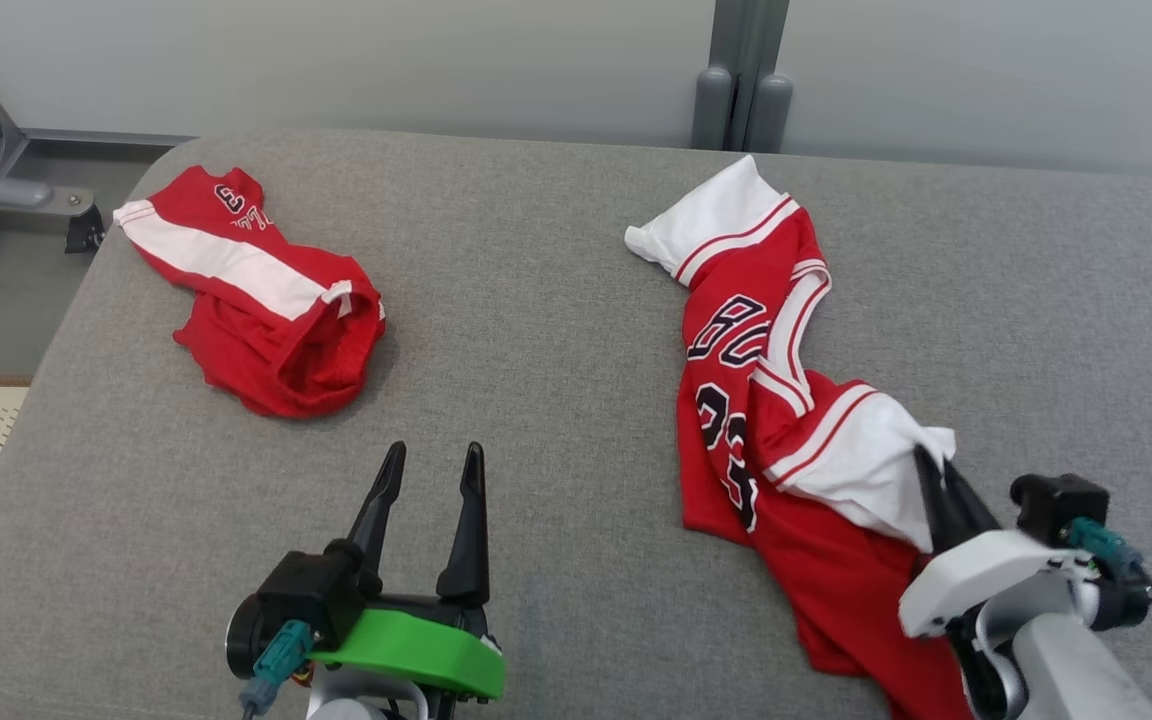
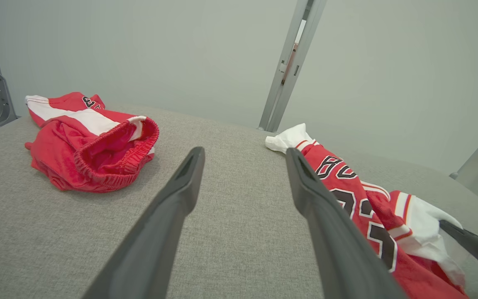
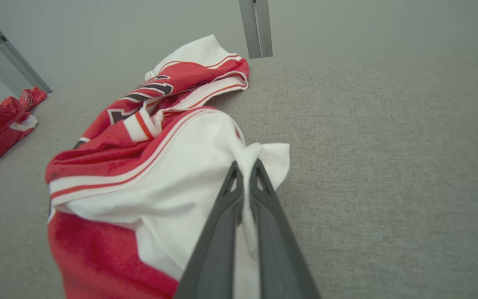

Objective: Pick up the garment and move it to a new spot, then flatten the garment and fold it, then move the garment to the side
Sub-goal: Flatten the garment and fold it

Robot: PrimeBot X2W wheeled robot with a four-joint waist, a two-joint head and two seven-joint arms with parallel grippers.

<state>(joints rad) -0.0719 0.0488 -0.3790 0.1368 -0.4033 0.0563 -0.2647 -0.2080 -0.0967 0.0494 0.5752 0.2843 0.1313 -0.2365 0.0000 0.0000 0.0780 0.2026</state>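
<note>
My right hand [image 1: 932,465] is pressed together on a white fold of the red-and-white basketball jersey with black numerals [image 1: 726,420], pinching its right side. The jersey lies crumpled in a long strip on the grey woven surface [image 1: 556,300], well to the right of the bunched red shorts with a white stripe [image 1: 266,310]. My left hand [image 1: 435,455] is spread, nearer me than the shorts, holding nothing.

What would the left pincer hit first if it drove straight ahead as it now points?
Probably the pale panel behind the grey surface: the open left pincer aims into the gap between the red shorts and the jersey, touching neither. Its height above the surface is unclear.
</note>
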